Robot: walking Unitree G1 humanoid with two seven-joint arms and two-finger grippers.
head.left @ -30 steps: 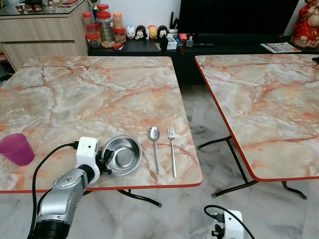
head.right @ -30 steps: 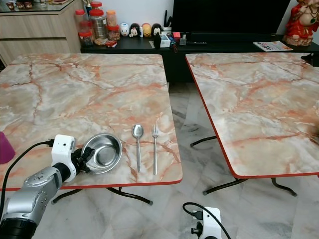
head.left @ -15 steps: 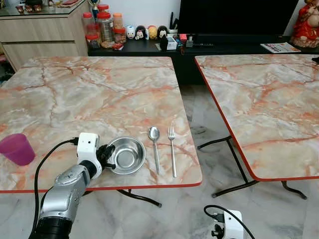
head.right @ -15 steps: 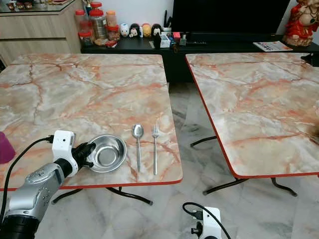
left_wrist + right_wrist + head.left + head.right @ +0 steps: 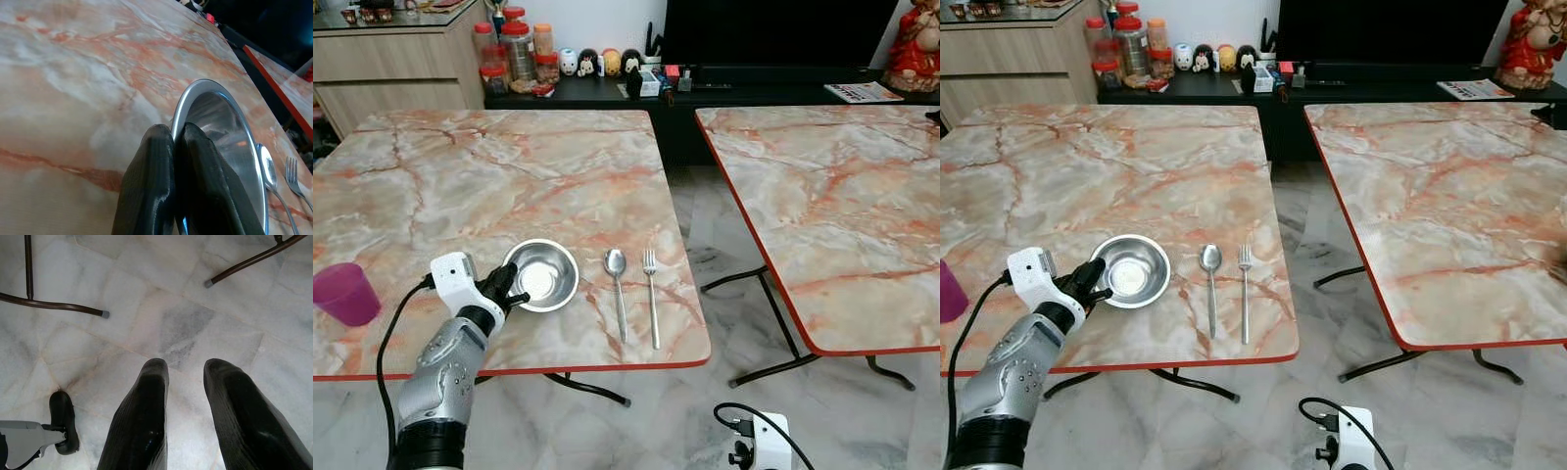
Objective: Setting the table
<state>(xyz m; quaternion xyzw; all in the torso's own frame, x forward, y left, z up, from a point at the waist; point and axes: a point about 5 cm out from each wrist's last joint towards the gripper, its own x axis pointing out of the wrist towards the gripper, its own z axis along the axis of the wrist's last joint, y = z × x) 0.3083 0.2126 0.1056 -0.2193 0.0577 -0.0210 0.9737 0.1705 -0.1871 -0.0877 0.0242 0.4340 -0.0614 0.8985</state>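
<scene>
While its two black fingers (image 5: pixel 195 186) pinch the near-left rim, the left gripper (image 5: pixel 506 287) holds the steel bowl (image 5: pixel 541 274) just above the marble table (image 5: pixel 509 176). At the bowl's three o'clock lie a spoon (image 5: pixel 617 286) and fork (image 5: pixel 651 305); at nine o'clock stands a purple cup (image 5: pixel 345 292). Hanging over the floor, the right gripper (image 5: pixel 188 396) has its jaws spread.

You see: desk (image 5: pixel 489 166) orange-veined marble, red edge | bowl (image 5: pixel 541 274) shiny silver | cup (image 5: pixel 345 293) purple | left pincer (image 5: pixel 509 290) black | floor (image 5: pixel 685 411) grey-white marble
</scene>
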